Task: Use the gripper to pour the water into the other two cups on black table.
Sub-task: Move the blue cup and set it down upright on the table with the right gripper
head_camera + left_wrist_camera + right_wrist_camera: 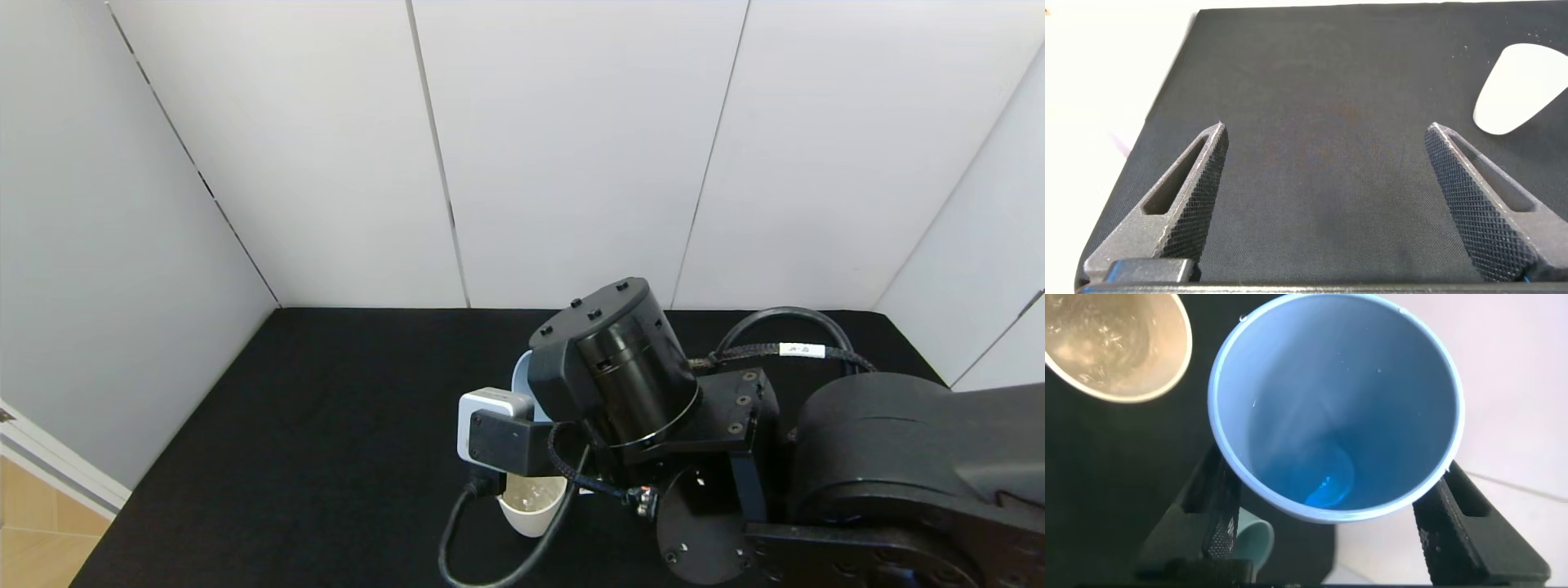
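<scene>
In the right wrist view my right gripper is shut on the pale periwinkle-blue cup, held tilted in the air. A little water glints at its bottom. The cream-white cup stands on the black table beside the blue cup's rim, with wet glints inside. The mint-green cup shows partly under the held cup, behind one finger. In the head view the right wrist hides the fingers; the blue cup's edge and the cream-white cup show. The mint-green cup is hidden there.
My left gripper is open and empty high over bare black table; it is out of the head view. A pale white shape lies at the far right of that view. White walls enclose the table's back and sides.
</scene>
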{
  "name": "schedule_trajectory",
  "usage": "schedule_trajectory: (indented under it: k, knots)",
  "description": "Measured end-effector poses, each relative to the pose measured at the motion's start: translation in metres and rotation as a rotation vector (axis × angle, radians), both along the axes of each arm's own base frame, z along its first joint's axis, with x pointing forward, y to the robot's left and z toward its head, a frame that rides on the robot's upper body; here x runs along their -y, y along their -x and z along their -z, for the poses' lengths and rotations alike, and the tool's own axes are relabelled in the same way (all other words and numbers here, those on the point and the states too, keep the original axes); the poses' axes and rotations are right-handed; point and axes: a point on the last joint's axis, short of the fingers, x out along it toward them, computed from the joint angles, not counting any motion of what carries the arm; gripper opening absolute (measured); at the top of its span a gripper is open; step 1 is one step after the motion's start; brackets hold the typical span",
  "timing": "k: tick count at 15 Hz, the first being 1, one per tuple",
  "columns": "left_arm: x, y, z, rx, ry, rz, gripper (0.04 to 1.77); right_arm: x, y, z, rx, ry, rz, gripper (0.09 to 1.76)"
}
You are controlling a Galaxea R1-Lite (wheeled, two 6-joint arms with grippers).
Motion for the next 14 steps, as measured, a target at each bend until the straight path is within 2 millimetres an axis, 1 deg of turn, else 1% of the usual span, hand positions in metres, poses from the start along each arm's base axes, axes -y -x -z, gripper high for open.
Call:
schedule_trajectory:
  k: [3, 6, 9, 11, 14]
  knots:
    - [0.0, 0.0, 0.0, 0.0, 0.0, 0.0, 1.72, 0.007, 0.001, -0.007, -0.043, -0.134, 0.031, 1.24]
    - [0.0, 0.0, 0.0, -0.001, 0.0, 0.0, 1.72, 0.029, -0.002, -0.021, -0.047, -0.192, 0.042, 1.24]
    - [0.0, 0.0, 0.0, -0.001, 0.0, 0.0, 1.72, 0.063, -0.008, -0.039, -0.043, -0.256, 0.064, 1.24]
    - [0.0, 0.0, 0.0, -0.001, 0.0, 0.0, 1.72, 0.095, -0.013, -0.05, -0.049, -0.331, 0.106, 1.24]
    - [0.0, 0.0, 0.0, -0.001, 0.0, 0.0, 1.72, 0.139, -0.014, -0.065, -0.057, -0.467, 0.168, 1.24]
